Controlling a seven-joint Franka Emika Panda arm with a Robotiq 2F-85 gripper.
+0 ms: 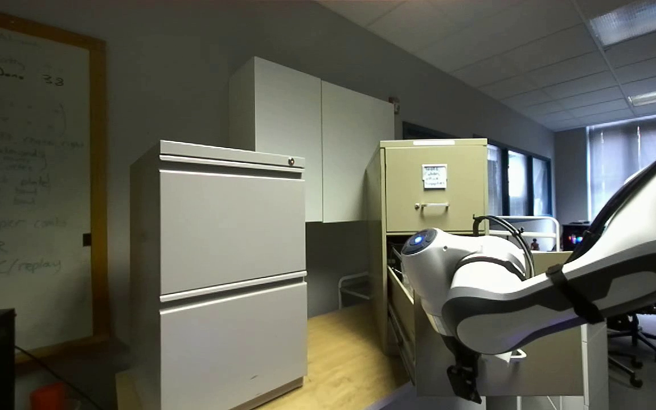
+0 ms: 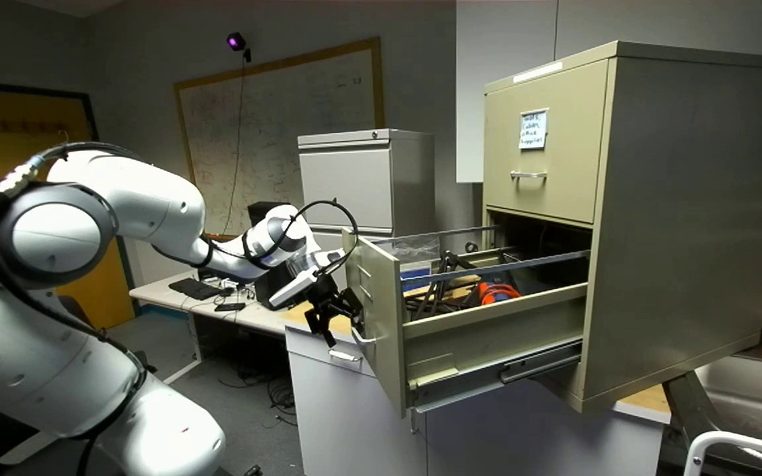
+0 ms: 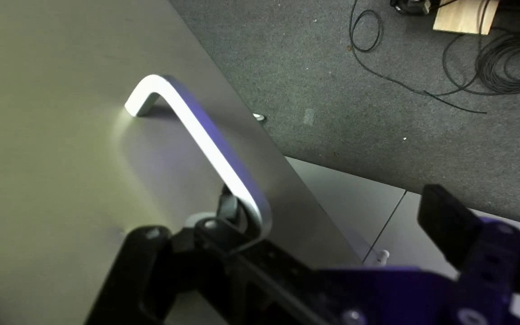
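White cabinet (image 2: 136,53) behind pincer (image 3: 332,198), jaws wide apart, nothing gripped, one finger (image 3: 228,206) behind silver handle (image 3: 203,140), open drawer (image 2: 487,344) alongside

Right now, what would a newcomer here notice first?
First, probably the drawer standing far out of the olive cabinet, a jumble inside, in an exterior view. Next, the white robot arm filling the left of that picture. In the wrist view, the shiny handle stands out, with one finger of the open claw at its lower end.
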